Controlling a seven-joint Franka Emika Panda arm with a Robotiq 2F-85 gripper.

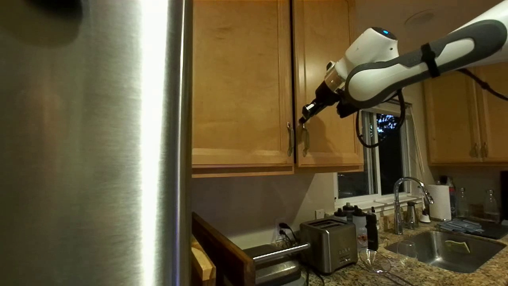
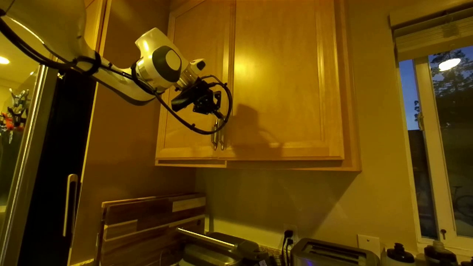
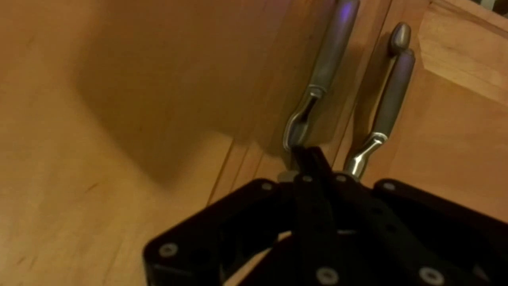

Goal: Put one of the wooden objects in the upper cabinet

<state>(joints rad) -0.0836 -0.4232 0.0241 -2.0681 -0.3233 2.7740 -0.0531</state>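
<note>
The upper cabinet [image 1: 242, 87] has both doors [image 2: 281, 81] closed by the look of it, so I'd call this early days: I'm on the opening step, I reckon, with the picking and placing all left to do. My end effector [image 3: 308, 153] is pinched right together with nothing I can see in its grip. The fingertips [image 3: 300, 157] sit at the end of the window-side handle [image 3: 331, 51], but I can't tell if they're touching the metal or hooked behind it. The neighbouring handle [image 3: 393, 99] is just beside it. No clue which wooden object I'm meant to grab, tbh; the only loose wood I can spot is the cutting boards [image 2: 153, 231], standing on edge well below, between the fridge [image 1: 99, 143] and what looks like a grill [image 1: 278, 274]. Room-wise it's a home kitchen: speckled stone countertop [image 1: 432, 275] with a toaster [image 1: 328, 246], a cluster of bottles [image 1: 360, 228] and some wine glasses [image 1: 371, 260], then a steel sink [image 1: 438, 259] with a yellow sponge [image 1: 458, 246] in it, a tall tap [image 1: 398, 206] and a paper roll [image 1: 439, 202]. Dusky outside the window [image 1: 391, 167].
</note>
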